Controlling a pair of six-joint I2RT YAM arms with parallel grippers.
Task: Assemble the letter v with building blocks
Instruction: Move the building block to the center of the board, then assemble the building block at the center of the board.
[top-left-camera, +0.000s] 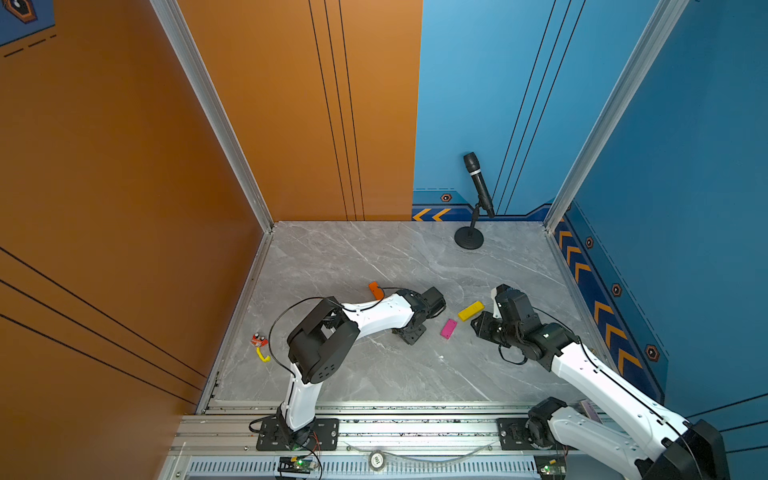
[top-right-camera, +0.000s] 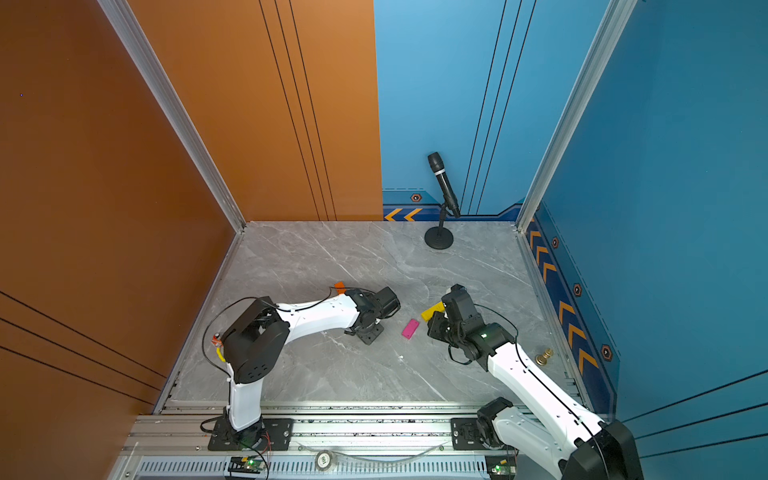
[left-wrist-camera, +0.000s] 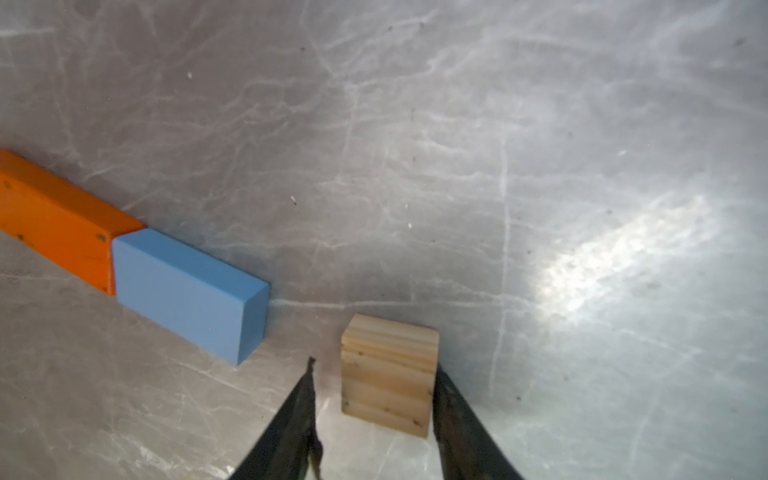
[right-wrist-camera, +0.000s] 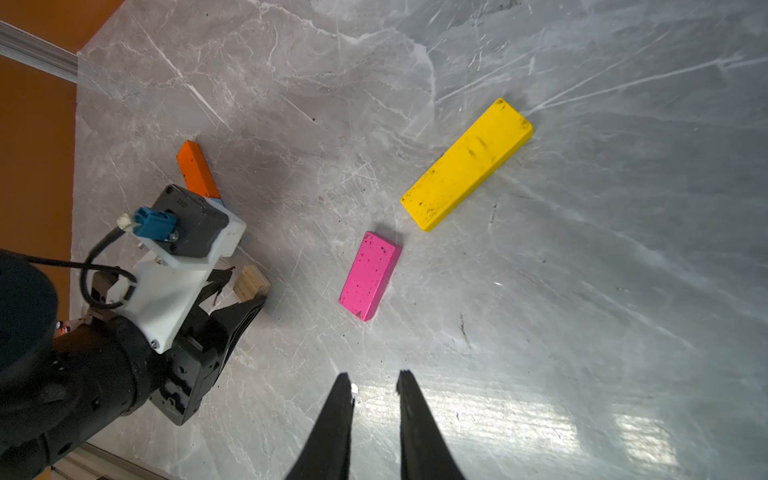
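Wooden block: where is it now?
In the left wrist view, the wooden block sits on the table between the jaws of the left gripper, just right of the blue block.

The left long block (left-wrist-camera: 58, 224) abuts the left short block (left-wrist-camera: 187, 291), the square block (left-wrist-camera: 388, 374) near its free end; the right short block (top-left-camera: 448, 328) lies just before the right long block (top-left-camera: 471, 311).

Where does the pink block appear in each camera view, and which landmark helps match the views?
In a top view: the pink block lies below the picture's middle, slightly right.
In a top view: much the same place, nearer the middle.
Left wrist: not in it.
Right wrist: beyond the right gripper, lying flat.
Shared landmark: the yellow block, close beside it but apart, in all three.
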